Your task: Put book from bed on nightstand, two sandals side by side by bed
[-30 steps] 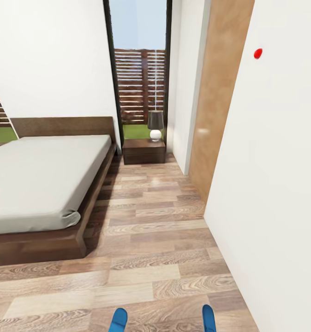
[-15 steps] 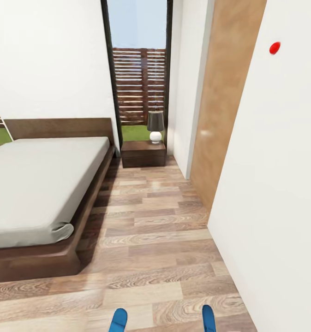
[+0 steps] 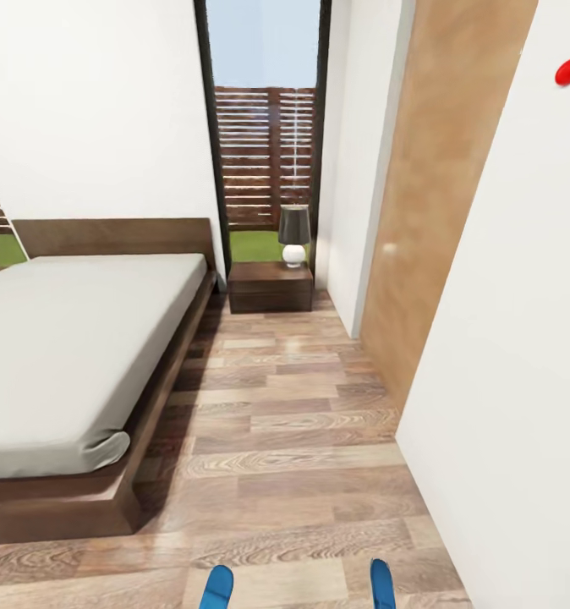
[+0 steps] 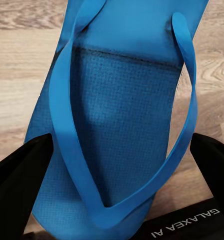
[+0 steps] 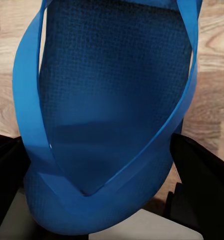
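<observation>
Two bright blue sandals are carried above the wood floor, and their tips show at the head view's bottom edge, left sandal (image 3: 217,589) and right sandal (image 3: 382,585). My left gripper (image 4: 116,160) is shut on the left sandal (image 4: 121,100), with a black finger (image 4: 17,180) at each side of the sole. In the same way my right gripper (image 5: 104,175) is shut on the right sandal (image 5: 112,95). The bed (image 3: 73,338) with its grey mattress lies to the left. One nightstand (image 3: 271,286) stands beside the headboard at the far end. The book is out of view.
A small lamp (image 3: 294,235) stands on the nightstand, before a tall window (image 3: 268,144). A wooden door (image 3: 441,194) and a white wall (image 3: 522,406) close in on the right. A strip of plank floor (image 3: 293,423) runs between bed and wall.
The whole head view has shifted: the camera has moved forward along the bed, so the nightstand and door look nearer. Both sandals keep their place in the grippers.
</observation>
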Robot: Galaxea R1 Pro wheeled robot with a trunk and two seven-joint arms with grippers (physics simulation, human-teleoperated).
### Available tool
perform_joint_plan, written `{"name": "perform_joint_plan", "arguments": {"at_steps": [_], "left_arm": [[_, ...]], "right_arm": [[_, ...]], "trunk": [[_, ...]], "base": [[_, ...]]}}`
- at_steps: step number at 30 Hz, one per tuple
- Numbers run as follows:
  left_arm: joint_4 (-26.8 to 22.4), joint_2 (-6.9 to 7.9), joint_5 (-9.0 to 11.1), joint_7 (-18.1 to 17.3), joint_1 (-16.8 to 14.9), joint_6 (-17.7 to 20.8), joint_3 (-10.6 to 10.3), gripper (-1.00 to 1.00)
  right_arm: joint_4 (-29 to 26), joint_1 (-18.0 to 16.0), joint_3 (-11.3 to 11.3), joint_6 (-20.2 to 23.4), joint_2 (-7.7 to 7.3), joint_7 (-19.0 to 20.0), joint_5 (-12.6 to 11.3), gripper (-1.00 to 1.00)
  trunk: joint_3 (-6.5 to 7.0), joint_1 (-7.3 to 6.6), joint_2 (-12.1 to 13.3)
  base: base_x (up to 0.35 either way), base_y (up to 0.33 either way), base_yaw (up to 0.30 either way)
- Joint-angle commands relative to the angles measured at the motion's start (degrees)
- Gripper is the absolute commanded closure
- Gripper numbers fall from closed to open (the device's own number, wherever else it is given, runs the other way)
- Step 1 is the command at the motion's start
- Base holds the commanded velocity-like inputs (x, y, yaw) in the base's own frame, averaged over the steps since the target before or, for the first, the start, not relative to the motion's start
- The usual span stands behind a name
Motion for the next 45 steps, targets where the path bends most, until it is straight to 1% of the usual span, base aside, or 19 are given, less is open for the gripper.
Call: {"name": "perform_joint_plan", "arguments": {"at_steps": [1,36,45], "left_arm": [[0.1,0.0,-0.3,-0.3,0.0,-0.1,0.5,1.0],[0.1,-0.09,-0.3,-0.3,0.0,-0.1,0.4,1.0],[0.1,-0.09,-0.3,-0.3,0.0,-0.1,0.4,1.0]], "right_arm": [[0.1,-0.1,-0.6,0.1,-0.03,0.1,0.5,1.0],[0.1,-0.1,-0.6,0.1,0.0,0.1,0.5,1.0],[0.1,-0.1,-0.6,0.1,0.01,0.1,0.5,1.0]], "trunk": [[-0.05,0.03,0.0],[-0.05,0.03,0.0],[-0.05,0.03,0.0]], "base": [[0.332,0.0,0.005],[0.333,0.0,0.0],[0.332,-0.06,0.0]]}}
